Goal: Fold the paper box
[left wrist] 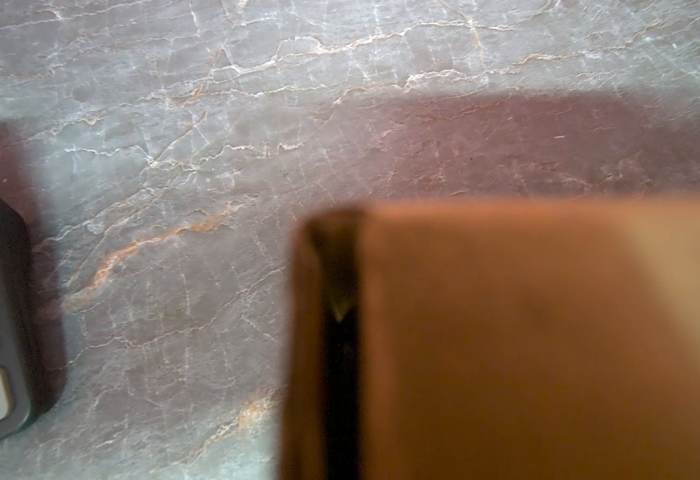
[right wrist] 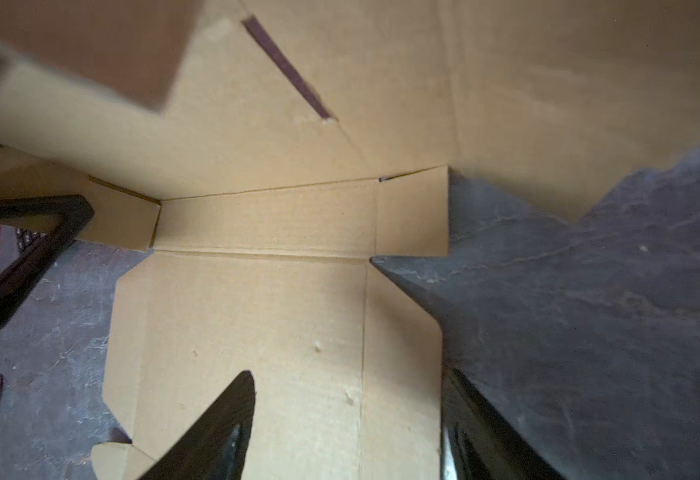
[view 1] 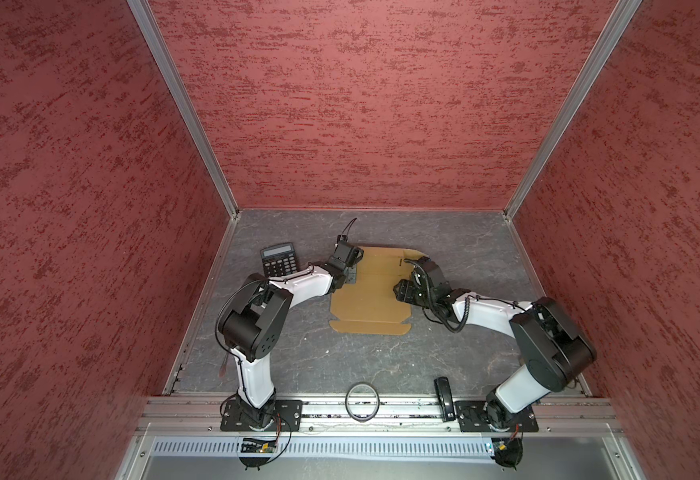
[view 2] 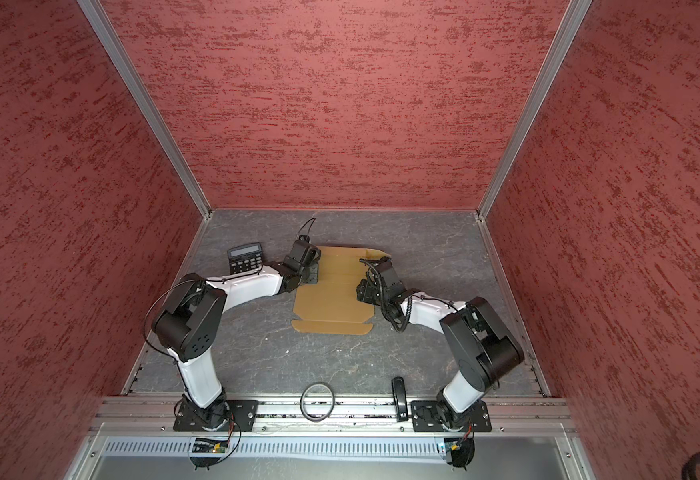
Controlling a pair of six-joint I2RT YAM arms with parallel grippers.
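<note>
Marbled table (view 1: 381, 361) | left hand (view 1: 350, 279) closed on paper box (view 1: 371, 299) flap, blurred | right hand (right wrist: 348, 399) open above it

The paper box (view 1: 367, 299) is plain tan-brown. The surface (view 1: 381, 361) is grey with pale marble veins. Beside the left hand (view 1: 350, 279), the calculator (view 1: 278, 259) is dark with pale keys.

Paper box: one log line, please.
paper box: partly folded, left flap lifted | left fingers: shut on flap | right fingers: open, right edge
</note>
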